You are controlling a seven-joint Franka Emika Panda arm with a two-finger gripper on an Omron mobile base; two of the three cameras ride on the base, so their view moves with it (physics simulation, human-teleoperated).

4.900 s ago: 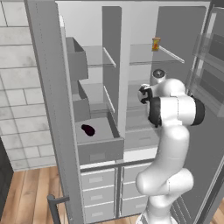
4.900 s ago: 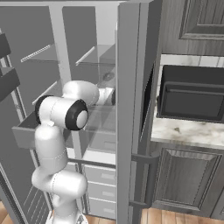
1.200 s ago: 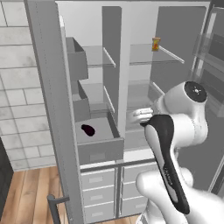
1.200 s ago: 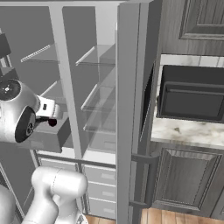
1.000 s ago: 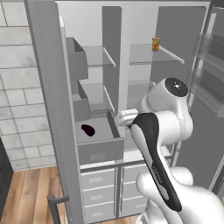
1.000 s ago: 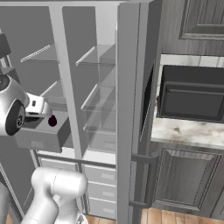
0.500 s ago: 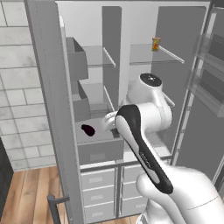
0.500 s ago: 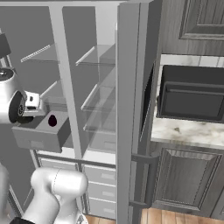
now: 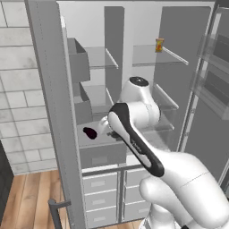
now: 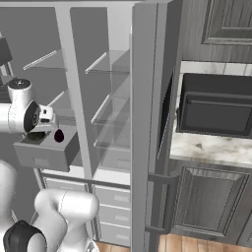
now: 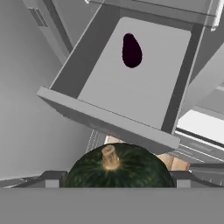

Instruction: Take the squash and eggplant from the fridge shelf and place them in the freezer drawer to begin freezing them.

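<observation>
In the hand view the squash [image 11: 118, 170], dark green with a tan stem, sits between my gripper [image 11: 118, 180] fingers, which are shut on it. It hangs over the front edge of the open freezer drawer [image 11: 109, 121]. The glossy dark eggplant [image 11: 131, 50] lies on the drawer floor near the back. From the left base view the eggplant [image 9: 90, 133] rests in the drawer [image 9: 103, 154], with my hand just right of it. In the right base view my gripper [image 10: 38, 133] hovers at the drawer [image 10: 44, 153], left of the eggplant [image 10: 59, 135].
A small yellow-orange item [image 9: 159, 44] stands on an upper fridge shelf. Both fridge doors stand open to either side. Pale drawers with flat rectangular grips lie below the freezer drawer. A dark oven [image 10: 216, 106] and a counter are on the right.
My arm has swung left from in front of the fridge shelves to over the open freezer drawer, carrying the squash. The eggplant has stayed in the drawer.
</observation>
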